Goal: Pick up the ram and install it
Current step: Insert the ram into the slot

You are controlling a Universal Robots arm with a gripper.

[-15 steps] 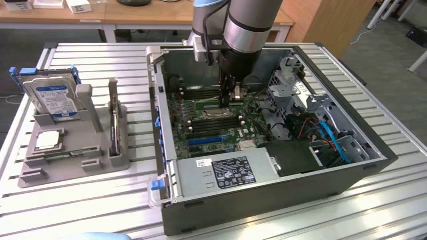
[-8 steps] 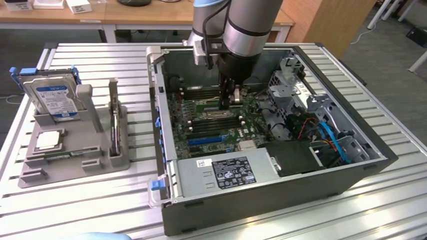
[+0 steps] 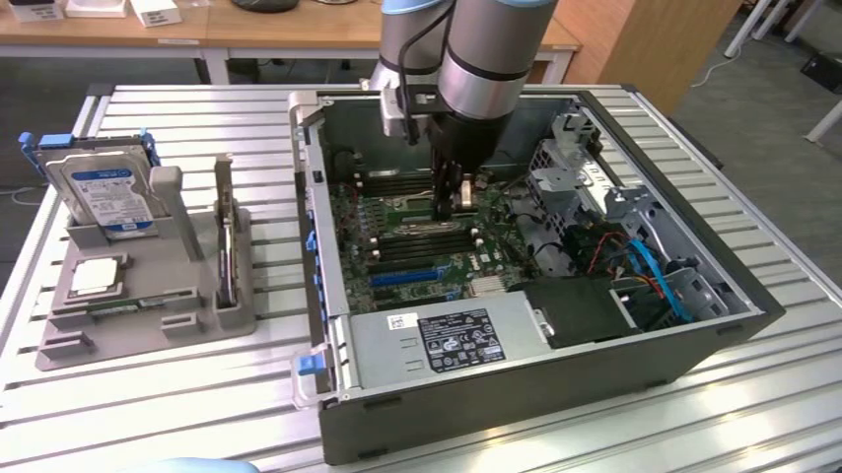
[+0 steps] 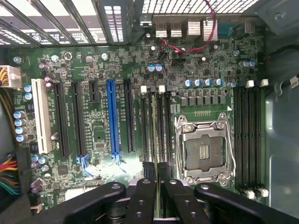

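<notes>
The ram [image 4: 155,140] is being held edge-on by the end effector [image 4: 156,171], clamped on it, above the memory slots [image 4: 166,121] inside the computer case [image 3: 526,419]; insertion is being attempted, and exact alignment is seemingly being demanded.

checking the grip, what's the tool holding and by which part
The tool pinches the ram by its top long edge, above the motherboard's memory slots.

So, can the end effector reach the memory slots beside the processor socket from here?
Probably yes: the end effector holds the ram edge-on right over those memory slots, with nothing visible between.
</notes>
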